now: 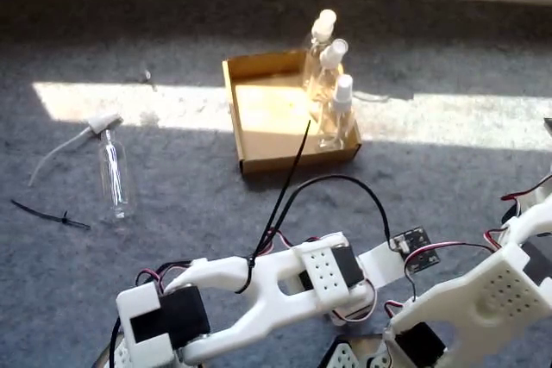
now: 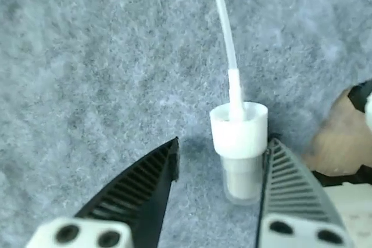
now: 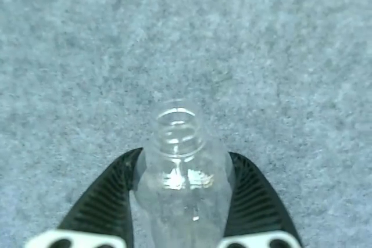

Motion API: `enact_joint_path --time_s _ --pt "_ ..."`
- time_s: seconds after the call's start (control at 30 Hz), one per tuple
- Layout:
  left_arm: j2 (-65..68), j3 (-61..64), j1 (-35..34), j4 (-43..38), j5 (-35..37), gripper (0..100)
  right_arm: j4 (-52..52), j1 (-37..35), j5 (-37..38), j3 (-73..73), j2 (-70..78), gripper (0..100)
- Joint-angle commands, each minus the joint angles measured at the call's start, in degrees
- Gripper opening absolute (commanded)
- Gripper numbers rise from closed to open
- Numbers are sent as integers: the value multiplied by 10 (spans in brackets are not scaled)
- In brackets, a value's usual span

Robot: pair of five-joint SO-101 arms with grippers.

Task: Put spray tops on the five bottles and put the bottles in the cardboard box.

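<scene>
From the high view I see grey carpet [image 1: 448,213] crossed by a sunlit band, the cardboard box [image 1: 259,118] with three capped bottles [image 1: 332,92] upright along one side, and well off to its side a lying bottle [image 1: 114,174], long axis toward the far wall, a white top [image 1: 103,122] at its far end. In my left wrist view, the left gripper [image 2: 223,149] stands open around a spray top [image 2: 238,132] on the carpet, one finger touching it, its dip tube pointing away from the wrist. In the right wrist view, the right gripper [image 3: 186,158] is clamped on an uncapped bottle [image 3: 177,137], open neck pointing away from the wrist
</scene>
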Motion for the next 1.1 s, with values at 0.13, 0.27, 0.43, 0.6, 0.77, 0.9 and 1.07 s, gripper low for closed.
enact_joint_path --time_s 0.13,0.27,0.43,0.6,0.77,0.9,1.07 --pt "-26 -71 -20 90 -7 91 0 -8 -2 -2 -36 4" --pt "-97 -116 -84 187 -69 53 0 -29 11 -7 -39 4" --pt "-213 -208 -177 352 -159 45 42 -90 15 -7 -72 4" --pt "-300 -322 -278 478 -253 3 60 -215 14 -4 -151 4" --pt "-353 -327 -450 488 -338 4 60 -342 19 -2 -250 4" --pt "-378 -311 -552 488 -448 4 51 -420 26 57 -334 4" --pt "-420 -301 -607 488 -520 4 -80 -517 78 279 -484 4"
